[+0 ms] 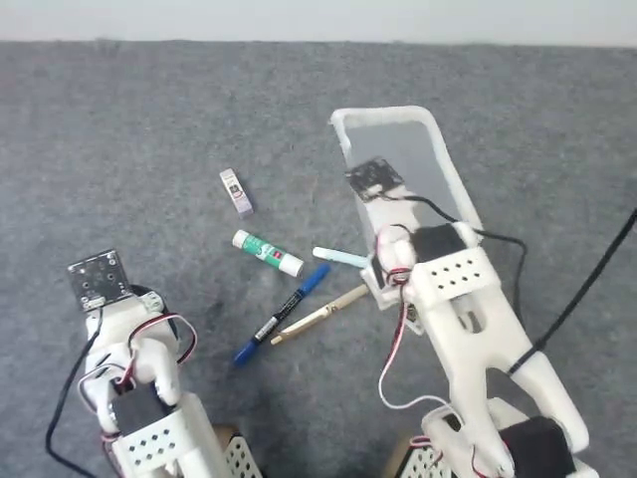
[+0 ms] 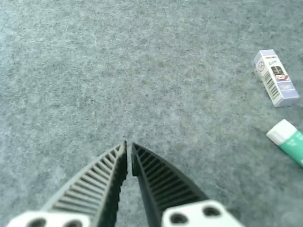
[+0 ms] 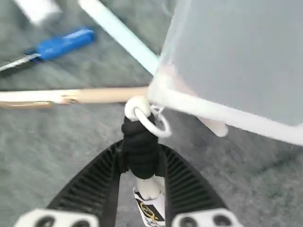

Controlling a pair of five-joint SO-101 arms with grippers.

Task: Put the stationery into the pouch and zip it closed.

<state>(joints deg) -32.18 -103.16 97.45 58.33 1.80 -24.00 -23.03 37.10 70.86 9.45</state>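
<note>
A translucent white pouch lies on the grey carpet, its open end at the near corner. My right gripper is shut on the black zipper pull at that corner. Beside it lie a light blue pen, a beige pen, a blue marker, a green-and-white glue stick and a small eraser box. My left gripper is shut with nothing in it, low over bare carpet, well to the left of the eraser box and glue stick.
Grey carpet covers the whole table, with open room left of the stationery and behind the pouch. A black cable runs along the right side. The left arm's base sits at the front left.
</note>
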